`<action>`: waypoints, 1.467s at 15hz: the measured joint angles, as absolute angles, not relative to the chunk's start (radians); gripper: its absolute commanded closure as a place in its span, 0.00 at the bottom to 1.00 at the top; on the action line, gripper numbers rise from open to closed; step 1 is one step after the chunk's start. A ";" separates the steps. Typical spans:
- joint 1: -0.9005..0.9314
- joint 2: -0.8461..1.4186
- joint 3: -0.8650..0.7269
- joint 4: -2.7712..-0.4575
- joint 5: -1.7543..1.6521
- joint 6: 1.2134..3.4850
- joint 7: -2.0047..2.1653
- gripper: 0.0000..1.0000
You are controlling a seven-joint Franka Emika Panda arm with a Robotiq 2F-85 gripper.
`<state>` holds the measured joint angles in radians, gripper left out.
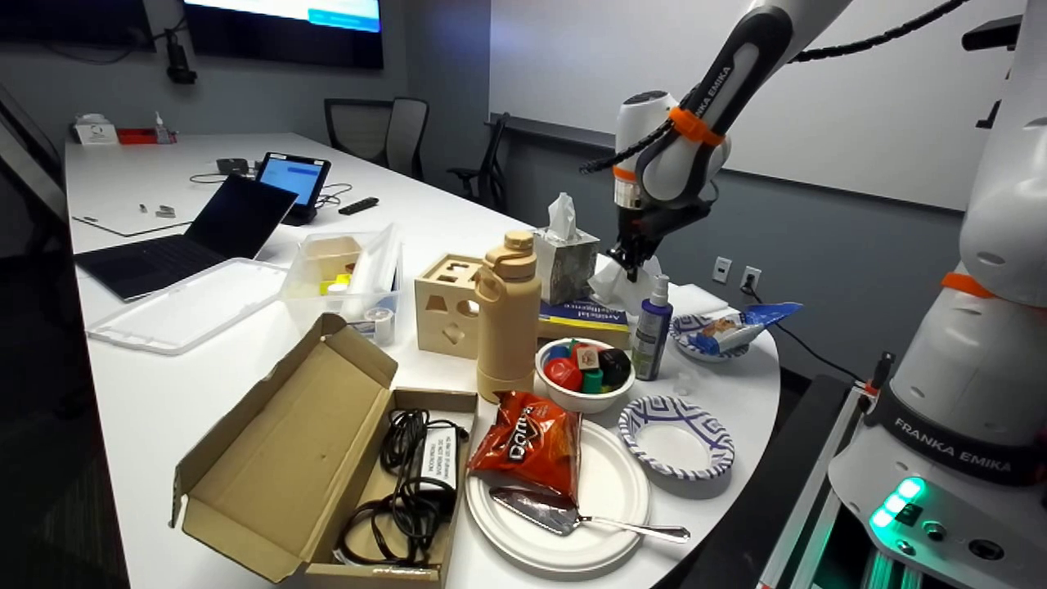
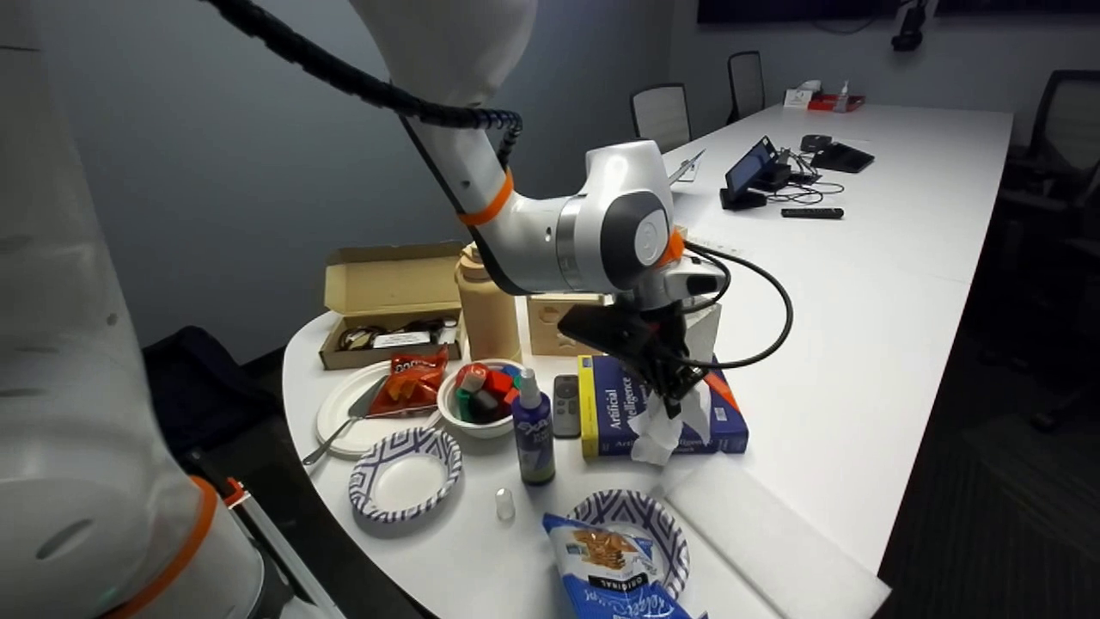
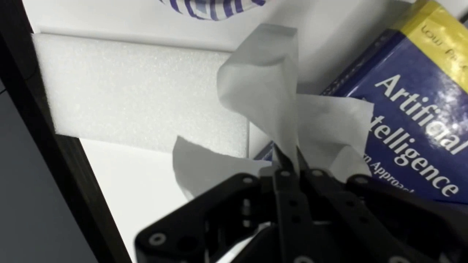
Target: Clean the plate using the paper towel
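Observation:
A small blue-and-white striped plate (image 1: 675, 446) with a rippled rim lies near the table's edge; it also shows in an exterior view (image 2: 406, 481). A similar striped plate (image 2: 675, 537) holds a blue snack bag; a striped rim (image 3: 215, 9) shows at the wrist view's top, apparently this one. My gripper (image 3: 290, 157) is shut on the crumpled white paper towel (image 3: 263, 84), which hangs out on both sides of the fingertips. In both exterior views the gripper (image 1: 630, 266) (image 2: 675, 404) and towel (image 1: 617, 288) (image 2: 657, 434) are over the blue book; whether the towel touches it I cannot tell.
A tissue box (image 1: 566, 262) stands beside the gripper. The book (image 2: 619, 413), spray bottle (image 2: 534, 434), foam sheet (image 2: 765, 533) and a block-filled bowl (image 1: 585, 401) are around. A tan bottle (image 1: 509, 327), white plate (image 1: 609, 548) with red bag, and cardboard box (image 1: 286, 442) stand farther off.

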<state>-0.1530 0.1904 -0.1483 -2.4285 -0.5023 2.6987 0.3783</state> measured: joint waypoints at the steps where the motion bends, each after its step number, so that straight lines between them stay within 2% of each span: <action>1: -0.144 0.211 -0.161 -2.424 -0.501 2.706 0.383 1.00; 2: -0.137 0.230 -0.170 -2.419 -0.496 2.712 0.386 1.00; 3: -0.131 0.247 -0.177 -2.415 -0.490 2.720 0.386 0.74; 5: -0.117 0.271 -0.190 -2.409 -0.470 2.737 0.386 0.66; 13: -0.065 0.244 -0.227 -2.433 -0.400 2.749 0.390 0.04; 14: -0.058 0.228 -0.234 -2.449 -0.401 2.747 0.396 0.01; 18: -0.030 0.099 -0.242 -2.558 -0.418 2.739 0.425 0.00; 22: -0.025 -0.102 -0.161 -2.690 -0.414 2.641 0.432 0.00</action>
